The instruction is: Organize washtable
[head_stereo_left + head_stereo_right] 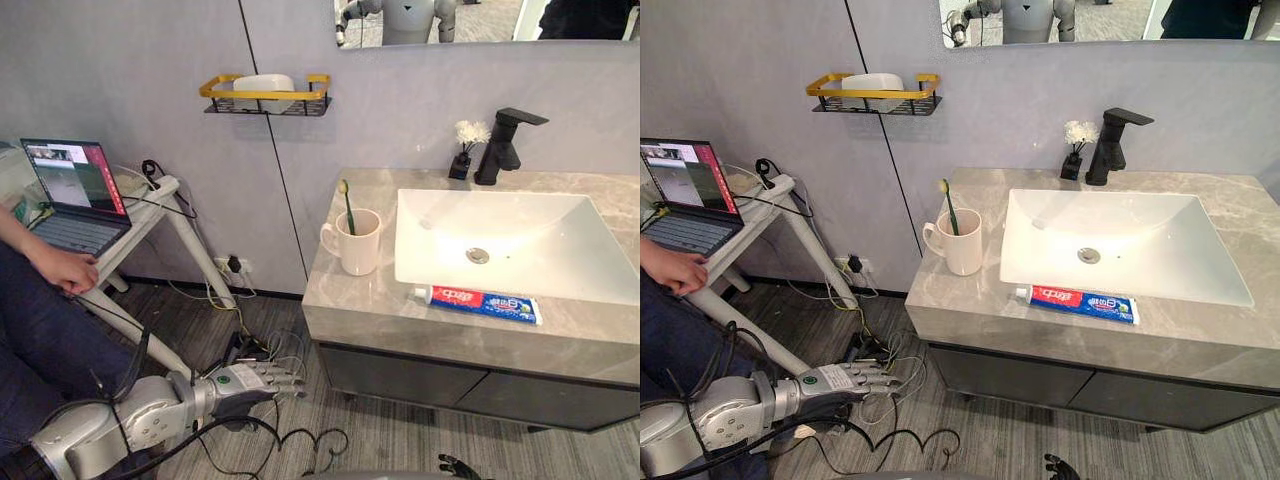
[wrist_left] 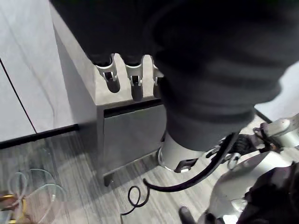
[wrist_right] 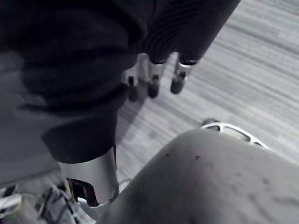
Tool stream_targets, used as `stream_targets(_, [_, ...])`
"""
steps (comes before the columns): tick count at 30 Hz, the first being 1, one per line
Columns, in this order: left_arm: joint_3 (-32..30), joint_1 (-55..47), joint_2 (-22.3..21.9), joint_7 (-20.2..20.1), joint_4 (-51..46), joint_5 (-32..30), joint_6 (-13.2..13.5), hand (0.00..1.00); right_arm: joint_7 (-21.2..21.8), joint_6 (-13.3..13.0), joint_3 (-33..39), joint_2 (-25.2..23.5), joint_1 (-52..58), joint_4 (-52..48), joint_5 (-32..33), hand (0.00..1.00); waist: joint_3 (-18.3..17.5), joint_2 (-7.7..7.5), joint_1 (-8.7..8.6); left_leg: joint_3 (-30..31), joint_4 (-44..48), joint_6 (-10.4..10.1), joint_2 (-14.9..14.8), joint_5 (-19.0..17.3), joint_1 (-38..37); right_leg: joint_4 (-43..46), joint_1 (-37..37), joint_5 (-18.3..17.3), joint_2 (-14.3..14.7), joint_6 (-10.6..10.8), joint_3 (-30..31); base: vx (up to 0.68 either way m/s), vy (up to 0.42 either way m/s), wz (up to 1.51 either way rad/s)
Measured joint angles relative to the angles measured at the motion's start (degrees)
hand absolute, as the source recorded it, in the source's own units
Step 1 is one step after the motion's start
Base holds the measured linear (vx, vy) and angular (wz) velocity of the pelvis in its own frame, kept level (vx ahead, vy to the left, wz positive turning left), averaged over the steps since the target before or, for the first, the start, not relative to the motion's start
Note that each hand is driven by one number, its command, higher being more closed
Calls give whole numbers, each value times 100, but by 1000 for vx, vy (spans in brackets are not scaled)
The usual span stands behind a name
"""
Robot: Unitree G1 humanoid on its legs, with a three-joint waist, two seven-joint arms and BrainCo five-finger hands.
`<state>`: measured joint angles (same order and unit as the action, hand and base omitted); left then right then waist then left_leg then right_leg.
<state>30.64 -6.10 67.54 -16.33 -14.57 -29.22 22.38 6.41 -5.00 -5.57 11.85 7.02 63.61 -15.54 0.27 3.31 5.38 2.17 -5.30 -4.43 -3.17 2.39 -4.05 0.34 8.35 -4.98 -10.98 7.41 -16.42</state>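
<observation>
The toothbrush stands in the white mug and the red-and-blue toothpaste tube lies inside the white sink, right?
No: the left eye view shows the red-and-blue toothpaste tube on the grey stone counter, before the white sink. The rest holds.

You have a white mug [image 1: 358, 246] standing upright on the washtable [image 1: 370, 300], left of the basin [image 1: 500, 215], with a green toothbrush [image 1: 346, 207] leaning inside. Your red-and-blue toothpaste tube [image 1: 480, 303] lies flat before the basin.

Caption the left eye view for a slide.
Toothbrush standing in a white mug left of the basin, toothpaste tube lying on the counter before it, left hand open, low beside the cabinet.
</observation>
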Motion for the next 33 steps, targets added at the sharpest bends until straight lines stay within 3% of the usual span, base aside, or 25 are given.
stream_targets(5, [-709,34,8,320,818,-649,76,0,2,34,6,-1,-20,-112,-97,0,40,-13,-27,-105,-5,0,-3,-6,-65,-37,12,8,-1,8,108,-27,-9,-11])
stream_targets(9, [-1853,260,19,965,1980,-1551,17,0,1,43,15,-1,29,-201,-137,0,36,-22,8,-191,-5,-3,-4,-15,-88,-67,15,32,-2,31,171,-13,-10,-7])
stream_targets(11, [-2694,312,17,1200,2305,-1813,-213,0,2,42,20,-11,36,-208,-156,0,32,-39,24,-215,-5,-2,-3,-24,-88,-85,15,39,-2,32,183,-9,-11,-4])
stream_targets(14, [-4049,548,-227,1299,2259,-1819,-803,0,17,41,154,-51,112,-236,-207,0,22,-71,160,-226,-5,2,3,-32,-85,-162,22,75,-2,36,212,-3,-11,-5])
stream_targets(17, [-4616,564,-574,1376,2078,-1729,-1105,0,92,46,251,-71,131,-242,-212,0,21,-72,184,-220,-4,2,3,-31,-80,-172,25,75,2,36,202,0,0,0])
stream_targets(20, [-4909,562,-1043,1516,2060,-1436,-1406,0,188,47,302,-87,133,-241,-202,0,20,-86,201,-209,-4,2,2,-31,-68,-173,20,76,5,34,193,0,0,0])
stream_targets(22, [-4995,482,-1106,1455,2055,-712,-1507,0,243,48,400,-140,156,-239,-181,0,-5,-152,223,-212,-4,2,3,-31,-63,-173,11,77,5,33,198,0,0,0])
stream_targets(23, [-5030,456,-1106,1411,2042,-590,-1508,0,242,48,408,-145,169,-239,-177,0,-12,-167,228,-215,-4,2,3,-32,-62,-173,9,77,5,32,201,-19,-16,-3])
stream_targets(25, [-5248,269,-1103,1131,1849,365,-1377,0,246,48,451,-161,214,-238,-58,0,-11,-206,267,-227,-4,3,3,-32,-62,-172,-1,82,5,26,215,-11,-8,-2])
stream_targets(26, [-5284,234,-1103,1117,1805,534,-1317,0,245,48,469,-166,226,-238,-53,0,-8,-214,286,-226,-4,3,3,-32,-62,-170,-1,83,5,25,215,0,0,0])
stream_targets(30, [-5290,232,-1123,1313,1450,1060,-1183,0,243,44,442,-171,239,-210,-28,0,-6,-220,346,-136,-4,6,6,-29,-44,-160,13,82,5,23,120,-42,-19,9])
stream_targets(33, [-5339,148,-1476,1524,637,1489,-1161,0,225,37,440,-184,247,-180,-13,0,-15,-230,355,-63,-3,4,9,-25,25,-145,-10,81,4,25,72,-28,-16,13])
